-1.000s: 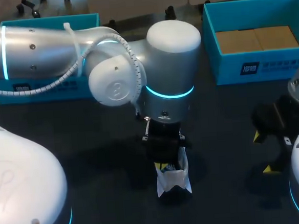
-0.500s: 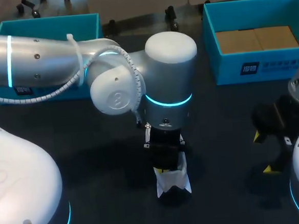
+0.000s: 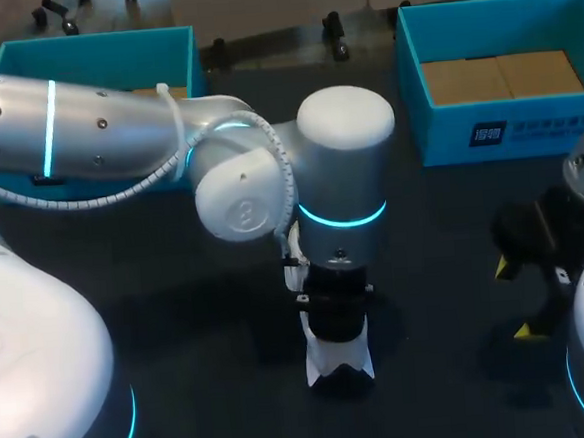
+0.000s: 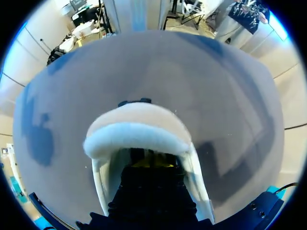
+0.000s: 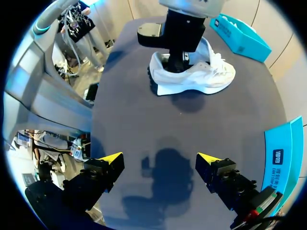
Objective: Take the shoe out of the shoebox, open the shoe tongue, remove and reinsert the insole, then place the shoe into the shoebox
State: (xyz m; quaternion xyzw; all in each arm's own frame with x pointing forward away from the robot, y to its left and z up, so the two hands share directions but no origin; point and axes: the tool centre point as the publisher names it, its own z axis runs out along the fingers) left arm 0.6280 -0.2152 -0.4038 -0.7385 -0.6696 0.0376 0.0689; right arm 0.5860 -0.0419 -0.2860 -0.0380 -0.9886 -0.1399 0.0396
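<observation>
— Head view first: what changed?
— The white sneaker (image 3: 339, 363) stands mid-desk (image 3: 179, 317). The left gripper (image 4: 152, 164) has sunk deeper into its opening, probably after the insole.
— Jaws?
— Left: shut. Right gripper (image 5: 159, 158): wide apart, holding nothing.

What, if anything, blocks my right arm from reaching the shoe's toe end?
Probably nothing. The right gripper hangs open, with only bare table between it and the shoe. The left gripper sits down in the shoe's opening, leaving the toe end uncovered.
</observation>
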